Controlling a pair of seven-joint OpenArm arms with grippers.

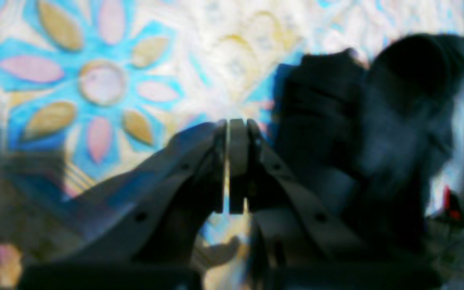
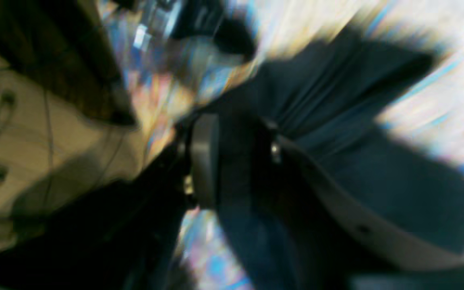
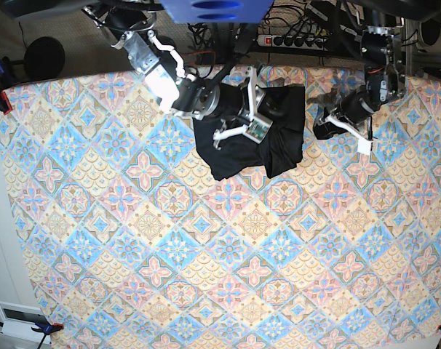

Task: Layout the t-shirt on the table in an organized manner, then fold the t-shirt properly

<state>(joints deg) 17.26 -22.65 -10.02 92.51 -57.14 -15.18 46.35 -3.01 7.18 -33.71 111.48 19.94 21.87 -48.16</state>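
Two hands are showing, both up near the far edge of the bench (image 3: 133, 240). My right hand (image 3: 239, 120) is sitting over the t-shirt (image 3: 282, 138), which is lying bunched in a dark heap at the far middle of the bench, one part spreading toward the near side, another folded beside it. In the right wrist view the picture is badly smeared, but my right hand (image 2: 236, 161) is part open and empty above the black t-shirt (image 2: 336, 112), with the cloth lying on the bench behind its fingers. So that hand is standing partly closed, holding nothing.

My left hand (image 3: 344, 120) is hovering off to the side of the garment, apart from it, above bare patterned bench cloth. In the left wrist view my left hand (image 1: 238, 133) is pressed fully together, fingertips meeting with only a thin slit of light between them, and nothing is caught in it. Behind it the t-shirt (image 1: 361, 133) is appearing as a dark blurred mound just beyond the fingertips, probably not touching them, though the blur is making that hard to judge. A blue flower medallion (image 1: 95, 84) of the bench (image 1: 224, 48) pattern is lying to the other side.
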